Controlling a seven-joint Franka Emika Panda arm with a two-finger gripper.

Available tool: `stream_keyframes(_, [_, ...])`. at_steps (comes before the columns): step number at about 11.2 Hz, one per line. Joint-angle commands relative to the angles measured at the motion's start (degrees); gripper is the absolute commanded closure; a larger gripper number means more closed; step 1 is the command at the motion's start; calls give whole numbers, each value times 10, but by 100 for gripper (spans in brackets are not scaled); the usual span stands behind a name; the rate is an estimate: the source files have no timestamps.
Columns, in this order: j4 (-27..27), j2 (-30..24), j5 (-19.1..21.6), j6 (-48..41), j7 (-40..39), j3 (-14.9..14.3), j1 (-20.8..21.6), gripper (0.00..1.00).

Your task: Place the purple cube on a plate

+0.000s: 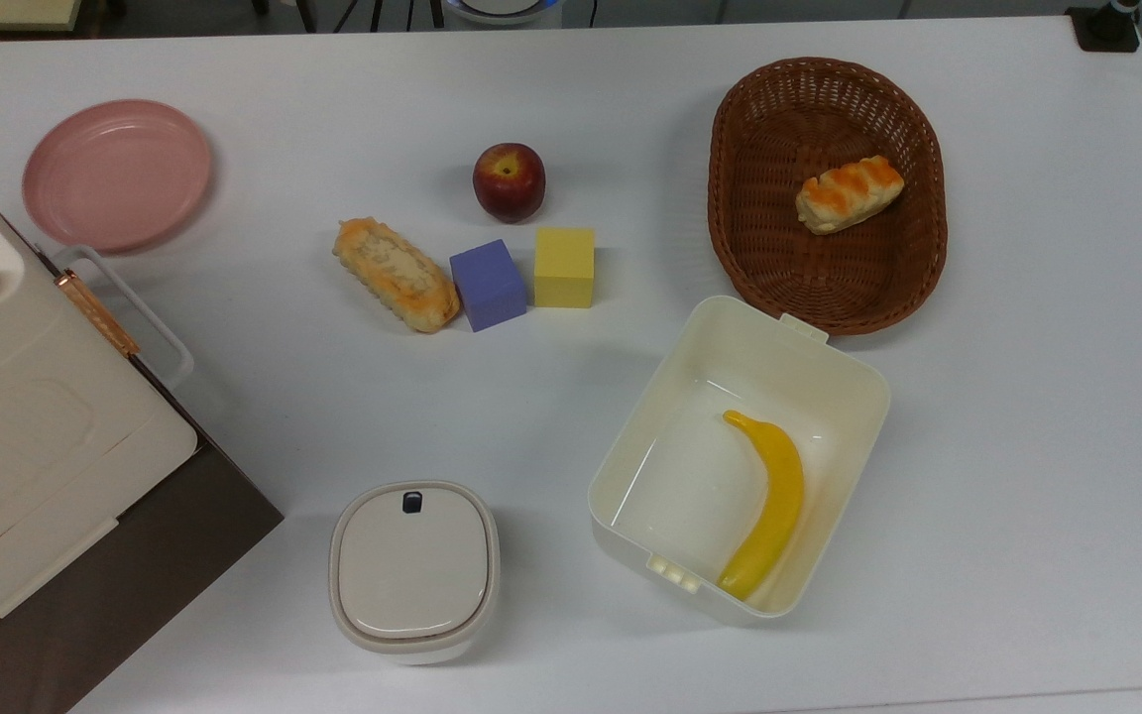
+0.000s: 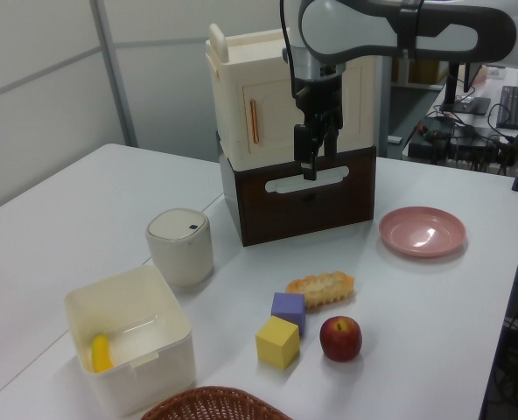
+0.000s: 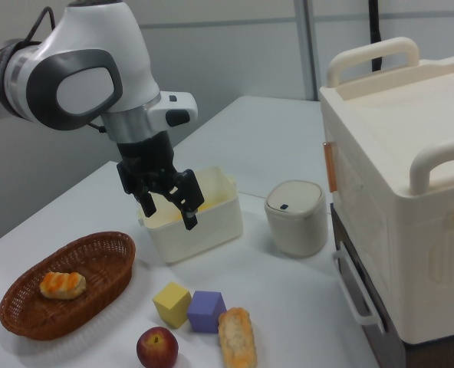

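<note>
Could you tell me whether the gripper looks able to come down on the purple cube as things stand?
Probably yes. The gripper hangs open above the table with nothing over the purple cube. It is tight, though: the bread roll touches one side of the cube and the yellow cube sits close on the other.

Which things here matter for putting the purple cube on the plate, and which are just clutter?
Needed: purple cube; pink plate; gripper, fingers open.

Lying about: yellow cube; apple; bread; basket; banana; lidded canister.
</note>
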Motion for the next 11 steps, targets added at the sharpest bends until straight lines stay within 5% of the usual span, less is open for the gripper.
stream_keyframes(1, [0, -3, 3, -15, 12, -2, 4, 0])
stream_keyframes(7, [-12, 3, 5, -14, -24, -2, 6, 0])
stream_keyframes(11, [-26, 46, -4, 27, -158, -3, 15, 0])
